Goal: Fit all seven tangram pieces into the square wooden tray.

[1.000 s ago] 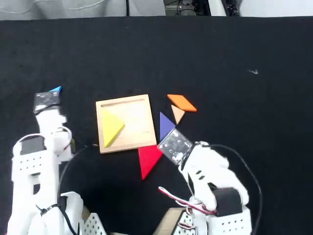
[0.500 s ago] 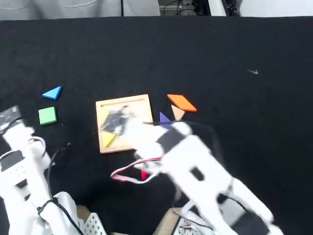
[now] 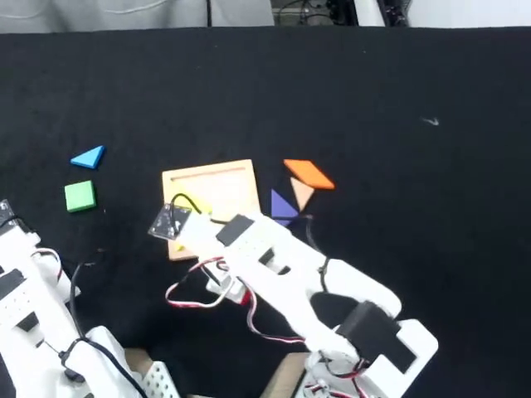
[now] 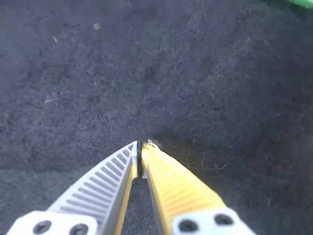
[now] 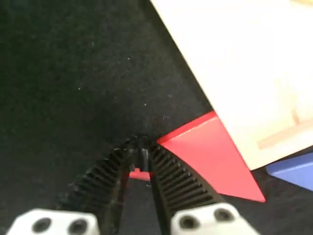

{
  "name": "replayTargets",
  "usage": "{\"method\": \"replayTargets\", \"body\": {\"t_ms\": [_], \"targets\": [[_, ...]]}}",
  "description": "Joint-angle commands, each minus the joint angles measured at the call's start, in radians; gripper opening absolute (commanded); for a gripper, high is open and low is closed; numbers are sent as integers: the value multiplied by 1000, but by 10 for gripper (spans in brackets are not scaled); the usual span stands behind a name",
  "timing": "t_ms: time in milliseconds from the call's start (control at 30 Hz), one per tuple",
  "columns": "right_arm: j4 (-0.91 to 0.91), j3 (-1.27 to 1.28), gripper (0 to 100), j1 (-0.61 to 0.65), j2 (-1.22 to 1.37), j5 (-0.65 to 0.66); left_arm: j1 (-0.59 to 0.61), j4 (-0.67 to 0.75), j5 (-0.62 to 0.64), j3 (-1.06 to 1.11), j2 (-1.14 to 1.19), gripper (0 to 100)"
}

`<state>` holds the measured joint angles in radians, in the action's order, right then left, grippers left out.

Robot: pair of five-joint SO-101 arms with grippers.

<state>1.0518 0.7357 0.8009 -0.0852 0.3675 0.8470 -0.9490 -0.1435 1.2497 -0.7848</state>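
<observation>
Right wrist view: almost-closed right hand (image 5: 142,145) is at a corner of the red triangle (image 5: 210,152).

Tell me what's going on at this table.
A tangram puzzle is under way. The right gripper, shut, sits at a corner of the red triangle, which lies beside the wooden tray. The left gripper is shut over the black tabletop. The dark blue triangle, orange parallelogram and green square lie outside the tray.

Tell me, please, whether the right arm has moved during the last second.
Yes. The right arm has swung left: it stood by the wooden tray's near right corner and now reaches to just in front of its near edge.
</observation>
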Motion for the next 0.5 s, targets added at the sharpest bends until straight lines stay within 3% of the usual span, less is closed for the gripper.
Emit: {"method": "replayTargets", "body": {"t_ms": [0, 200, 467], "targets": [[-38, -58, 11, -2, 2, -11, 2, 17, -11, -4, -20, 33], [26, -58, 11, -101, 2, 3, 2, 17, -11, -2, -20, 33], [100, -51, 11, -330, 1, 163, 2, 17, -11, -1, -20, 33]]}}
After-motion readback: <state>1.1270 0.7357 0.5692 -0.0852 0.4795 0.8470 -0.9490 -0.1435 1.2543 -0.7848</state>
